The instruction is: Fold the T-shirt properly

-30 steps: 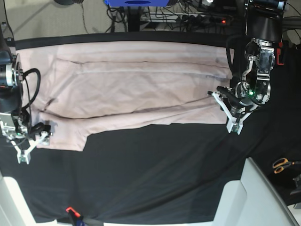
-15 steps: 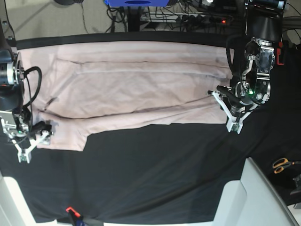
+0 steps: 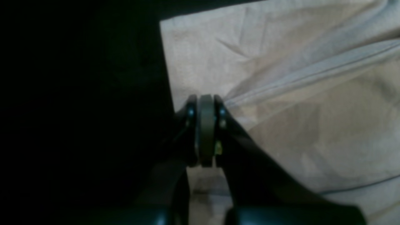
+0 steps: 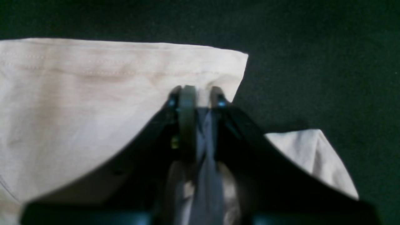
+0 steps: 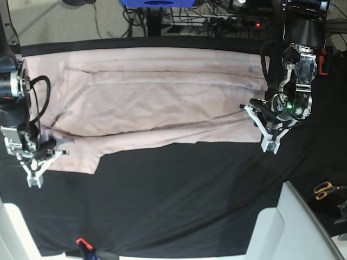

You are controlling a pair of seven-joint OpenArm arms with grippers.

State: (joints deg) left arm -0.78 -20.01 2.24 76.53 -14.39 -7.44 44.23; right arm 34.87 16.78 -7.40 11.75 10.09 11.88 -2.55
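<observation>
The pale pink T-shirt (image 5: 157, 103) lies spread along the far half of the black table cloth (image 5: 179, 195), with its near edge folded up in part. My left gripper (image 5: 259, 125), on the base view's right, sits at the shirt's right edge. In the left wrist view the gripper (image 3: 206, 103) is shut, and creases in the shirt (image 3: 297, 93) run out from its tip. My right gripper (image 5: 47, 162) is at the shirt's near left corner. In the right wrist view the gripper (image 4: 200, 93) is closing with shirt cloth (image 4: 93, 93) between its fingers.
Orange-handled scissors (image 5: 325, 189) lie at the right edge. A white panel (image 5: 282, 227) stands at the near right corner and an orange clip (image 5: 81, 242) at the near edge. Cables and a power strip (image 5: 227, 21) lie behind the table.
My right gripper has shifted slightly to the right along the shirt's near left corner and turned a little. My left gripper and the shirt's right side have not moved.
</observation>
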